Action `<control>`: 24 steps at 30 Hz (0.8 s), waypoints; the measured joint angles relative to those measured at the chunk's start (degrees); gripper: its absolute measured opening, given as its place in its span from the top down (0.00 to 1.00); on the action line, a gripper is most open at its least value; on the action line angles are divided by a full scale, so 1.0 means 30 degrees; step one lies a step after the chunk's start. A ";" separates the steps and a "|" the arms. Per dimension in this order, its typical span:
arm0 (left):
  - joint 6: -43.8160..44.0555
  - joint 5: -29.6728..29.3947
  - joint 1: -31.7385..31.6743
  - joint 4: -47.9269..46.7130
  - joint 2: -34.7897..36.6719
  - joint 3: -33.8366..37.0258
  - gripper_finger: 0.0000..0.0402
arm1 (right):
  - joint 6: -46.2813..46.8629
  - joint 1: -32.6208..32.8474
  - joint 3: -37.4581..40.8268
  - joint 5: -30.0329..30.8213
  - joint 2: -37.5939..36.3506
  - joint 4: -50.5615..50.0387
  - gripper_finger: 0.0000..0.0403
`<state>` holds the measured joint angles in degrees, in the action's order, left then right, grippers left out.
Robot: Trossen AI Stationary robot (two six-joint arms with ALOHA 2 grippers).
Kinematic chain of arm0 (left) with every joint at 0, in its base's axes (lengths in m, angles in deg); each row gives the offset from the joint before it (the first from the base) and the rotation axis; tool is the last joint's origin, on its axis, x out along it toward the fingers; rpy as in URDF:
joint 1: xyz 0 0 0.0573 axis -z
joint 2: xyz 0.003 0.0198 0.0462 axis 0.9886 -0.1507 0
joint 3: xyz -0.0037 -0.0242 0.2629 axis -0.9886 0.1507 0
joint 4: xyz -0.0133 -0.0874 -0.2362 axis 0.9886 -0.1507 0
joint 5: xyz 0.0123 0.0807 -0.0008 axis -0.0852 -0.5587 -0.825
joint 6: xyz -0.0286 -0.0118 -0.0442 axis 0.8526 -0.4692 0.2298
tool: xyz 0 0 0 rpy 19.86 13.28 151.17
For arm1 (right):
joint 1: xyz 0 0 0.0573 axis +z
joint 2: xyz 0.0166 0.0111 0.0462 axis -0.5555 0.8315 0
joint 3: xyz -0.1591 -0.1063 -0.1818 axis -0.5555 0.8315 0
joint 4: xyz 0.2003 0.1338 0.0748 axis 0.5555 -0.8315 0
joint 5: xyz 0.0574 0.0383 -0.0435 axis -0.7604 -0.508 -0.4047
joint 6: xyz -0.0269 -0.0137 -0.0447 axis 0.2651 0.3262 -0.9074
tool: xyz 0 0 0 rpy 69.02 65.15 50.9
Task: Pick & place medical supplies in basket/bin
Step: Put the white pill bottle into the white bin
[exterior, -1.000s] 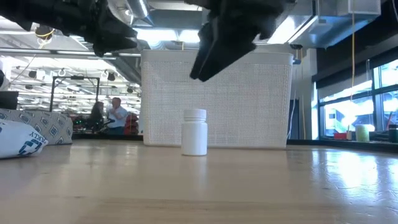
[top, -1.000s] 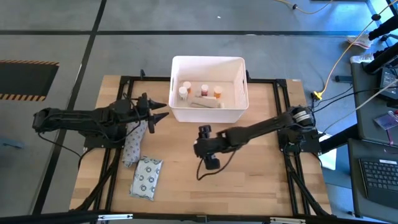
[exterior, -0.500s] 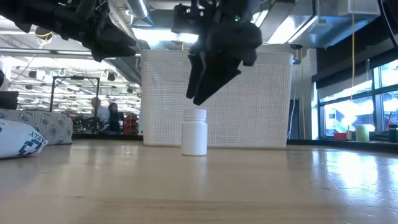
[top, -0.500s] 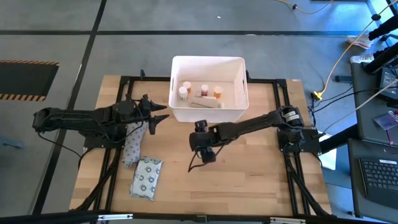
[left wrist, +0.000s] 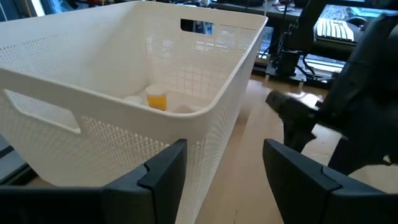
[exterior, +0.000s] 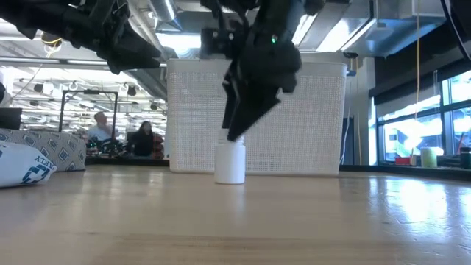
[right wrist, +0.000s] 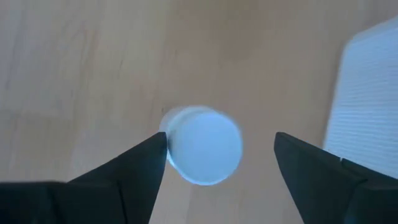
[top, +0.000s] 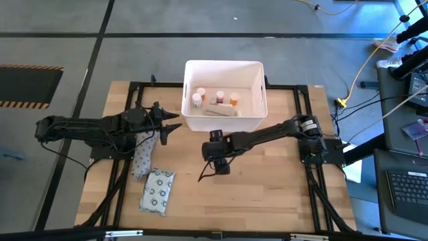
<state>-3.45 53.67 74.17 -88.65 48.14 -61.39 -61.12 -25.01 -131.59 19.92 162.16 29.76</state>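
high view shows several small bottles (top: 215, 98) already in the tub (top: 225, 68), while my right pincer (top: 215, 155), fingers apart, straddles a white bottle (exterior: 230, 163) on the counter (top: 267, 194); two packets (top: 158, 191) remain.

Overhead view straight down, low view table-level, both sharing the bin (top: 225, 95), wrists close.

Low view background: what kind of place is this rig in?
Likely a robotics lab or industrial workshop. Beyond the wooden table are overhead ducting and seated people at benches; the high view shows a keyboard and loose cables on a concrete floor.
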 joint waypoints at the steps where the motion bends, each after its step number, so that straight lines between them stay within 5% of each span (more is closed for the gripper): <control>1: -0.0007 -0.0005 0.0000 0.0013 0.0000 0.0000 0.49 | -0.0006 0.0000 0.0000 -0.0061 0.0199 0.0031 0.26; 18: -0.0003 -0.0006 0.0000 -0.0067 0.0005 0.0000 0.49 | 0.0228 -0.0022 0.0015 -0.1311 0.0628 0.0365 0.26; 24: 0.0000 -0.0006 0.0000 -0.0067 0.0000 0.0000 0.49 | 0.0590 -0.0029 0.0015 -0.1311 0.0628 0.0458 0.33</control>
<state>-3.45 53.65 74.17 -88.85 48.14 -61.39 -59.35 -25.10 -131.55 15.98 164.04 31.14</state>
